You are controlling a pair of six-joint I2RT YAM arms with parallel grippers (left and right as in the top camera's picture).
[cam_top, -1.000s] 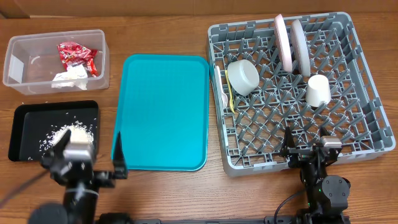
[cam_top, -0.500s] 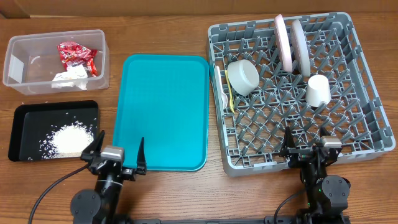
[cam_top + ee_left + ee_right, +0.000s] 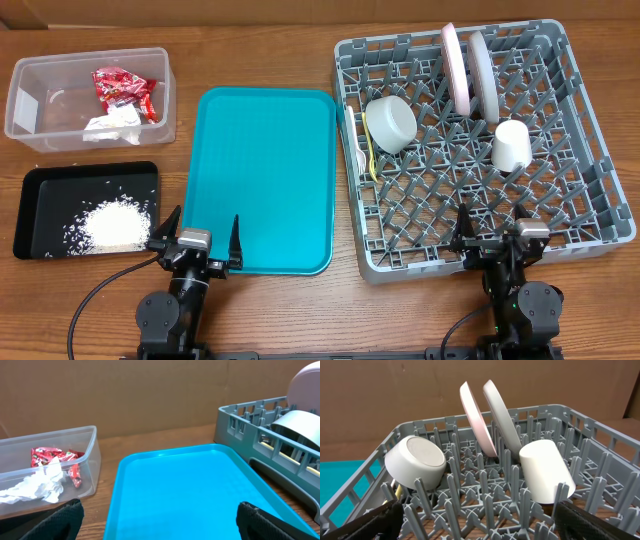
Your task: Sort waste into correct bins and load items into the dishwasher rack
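At the near table edge, my left gripper (image 3: 203, 232) has drawn back from the shallow black rectangular tray (image 3: 30, 215), leaving the loose white rice-like grains (image 3: 115, 225) piled inside. The crinkled red wrapper (image 3: 122, 88) lies in the clear rectangular plastic tub (image 3: 20, 110), so I judge the sorting nearly done. The left gripper and the right gripper (image 3: 500, 235) both gape wide, empty, touching nothing.
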